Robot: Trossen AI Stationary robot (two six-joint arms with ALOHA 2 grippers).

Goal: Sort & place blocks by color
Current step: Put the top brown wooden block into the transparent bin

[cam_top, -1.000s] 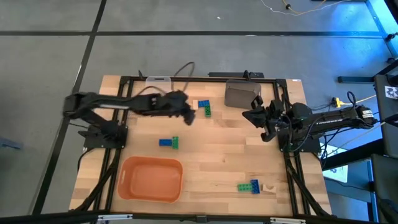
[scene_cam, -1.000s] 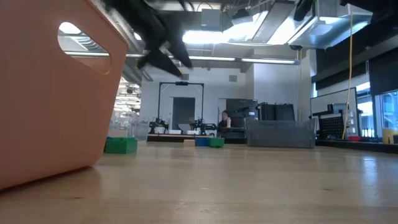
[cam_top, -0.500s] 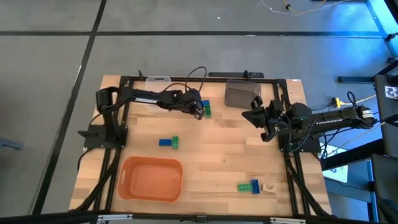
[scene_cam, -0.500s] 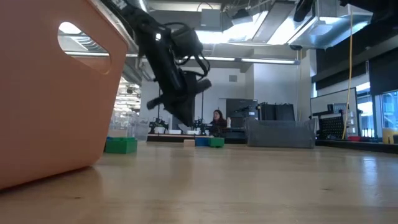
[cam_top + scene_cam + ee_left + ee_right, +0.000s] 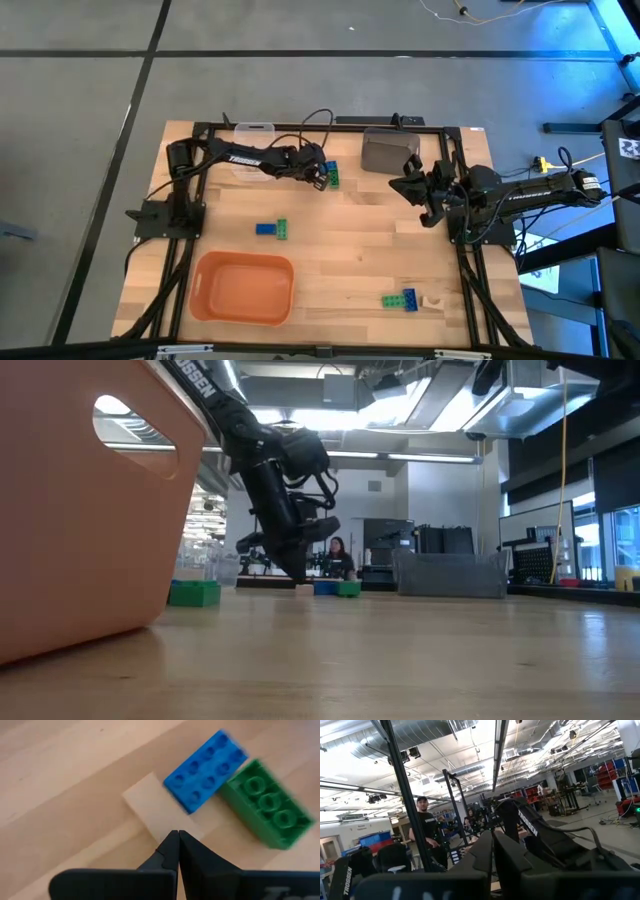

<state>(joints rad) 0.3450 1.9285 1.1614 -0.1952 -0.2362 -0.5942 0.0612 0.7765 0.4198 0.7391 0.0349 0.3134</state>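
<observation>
My left gripper (image 5: 318, 178) is shut and points down at a cluster of three blocks near the table's far edge. The cluster is a flat tan block (image 5: 155, 810), a blue brick (image 5: 206, 770) and a green brick (image 5: 265, 805) lying side by side on the wood. In the left wrist view the shut fingertips (image 5: 176, 836) stand over the tan block's edge. A blue and green pair (image 5: 271, 229) lies mid-table. A green, blue and tan group (image 5: 405, 299) lies near the front right. My right gripper (image 5: 408, 186) waits shut at the right. My left gripper comes from above, slanting down, with its shut fingertips (image 5: 170, 845) over the tan block's nearest edge (image 5: 160, 832). I cannot tell whether they touch it. The block lies flat on the table.
An orange bin (image 5: 243, 288) stands near the front left, large in the low view (image 5: 80, 500). A grey container (image 5: 389, 152) and a clear container (image 5: 253, 135) sit at the far edge. A black frame borders the table. A person (image 5: 427, 827) stands in the room behind.
My left gripper has travelled to the blue and green bricks by the far edge, and has come down close to the table. The arm's blur has settled. No block has moved.
</observation>
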